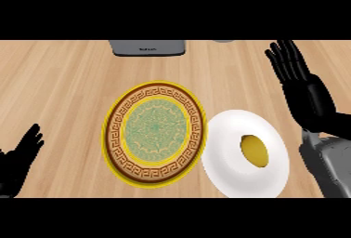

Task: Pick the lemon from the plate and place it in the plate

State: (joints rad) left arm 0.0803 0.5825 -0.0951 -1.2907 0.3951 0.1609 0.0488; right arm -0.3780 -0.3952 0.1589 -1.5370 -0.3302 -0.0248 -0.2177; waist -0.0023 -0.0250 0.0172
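The robot's right hand [306,91] hangs over the far right of the wooden counter [61,83], fingers straight and spread, holding nothing. The lemon [254,149] lies nearer the robot and slightly to that hand's left, in the well of the white plate [223,139], its long axis running roughly away from the robot. The patterned plate [156,123], the likely destination, sits just beside the white one, on its left. The left hand [21,157] rests open at the lower left edge, well apart from the fruit; the right is plainly nearer.
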